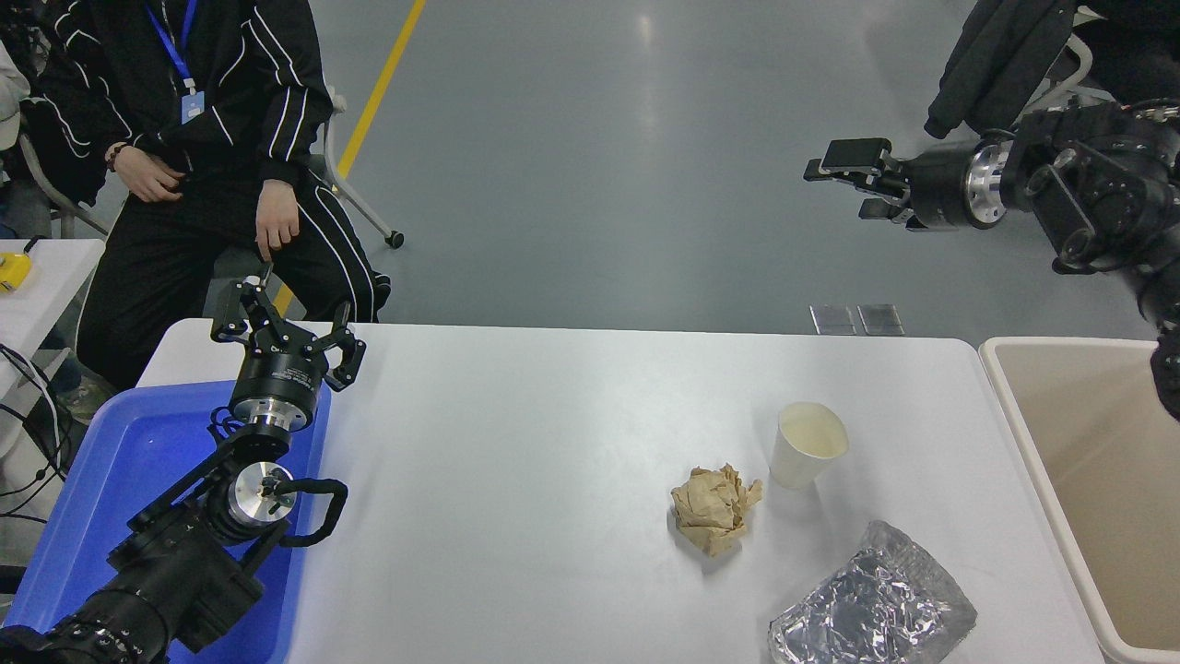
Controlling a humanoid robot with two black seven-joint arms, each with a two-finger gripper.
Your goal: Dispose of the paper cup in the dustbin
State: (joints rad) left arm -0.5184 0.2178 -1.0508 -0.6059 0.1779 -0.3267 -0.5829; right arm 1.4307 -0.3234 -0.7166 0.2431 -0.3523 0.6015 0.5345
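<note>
Since my right arm does the work here, my left gripper [281, 323] just sits parked at the lower left, hanging over the blue tray [129, 480] with its fingers spread wide and nothing in them. Looks like a sensible spot, well out of the way of everything on the right half of the table [516, 433].

Moving across, there's a crumpled brown paper ball [714, 507] lying just beside the cup [807, 444], close but I can't tell if they touch. The cup stands upright with its mouth up, which should make it easy to take from the side. It's plain cream-white, tapered toward the base, rim a bit out of round, and looks empty inside. Light and squashy, I'd guess, so a gentle squeeze is all it should need.

Nearer me and a bit right of the cup is a crinkled silvery plastic bag, apart from it.

My right gripper [834, 189] is up high beyond the far edge, well apart from the cup, jaws parted and holding nothing, so no grab yet. The bin [1014, 406] sits against the table's right end, mouth open, so it's a short carry from the cup.
</note>
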